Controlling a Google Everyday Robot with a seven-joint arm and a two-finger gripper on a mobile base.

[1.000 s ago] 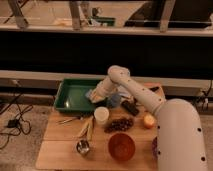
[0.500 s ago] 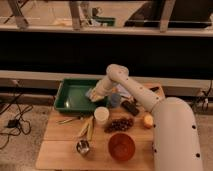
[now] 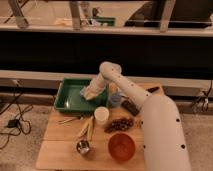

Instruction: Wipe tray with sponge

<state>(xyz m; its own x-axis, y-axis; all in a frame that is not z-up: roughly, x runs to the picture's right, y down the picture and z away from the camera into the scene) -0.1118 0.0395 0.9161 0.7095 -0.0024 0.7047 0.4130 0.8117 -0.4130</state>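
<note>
The green tray (image 3: 67,100) lies at the back left of the wooden table. My gripper (image 3: 90,94) is down inside the tray's right half, close to its floor, with the white arm (image 3: 125,87) reaching in from the right. I cannot make out the sponge apart from the pale gripper tip, so whether it is held there is unclear.
A blue-grey cup (image 3: 116,100) stands just right of the tray, beside a dark object (image 3: 131,107). In front are a white cup (image 3: 101,115), grapes (image 3: 119,124), a yellow piece (image 3: 87,127), a metal cup (image 3: 83,147) and an orange-red bowl (image 3: 121,146). Cutlery (image 3: 70,119) lies below the tray.
The gripper has shifted slightly to the left inside the tray. Everything else on the table stays where it was.
</note>
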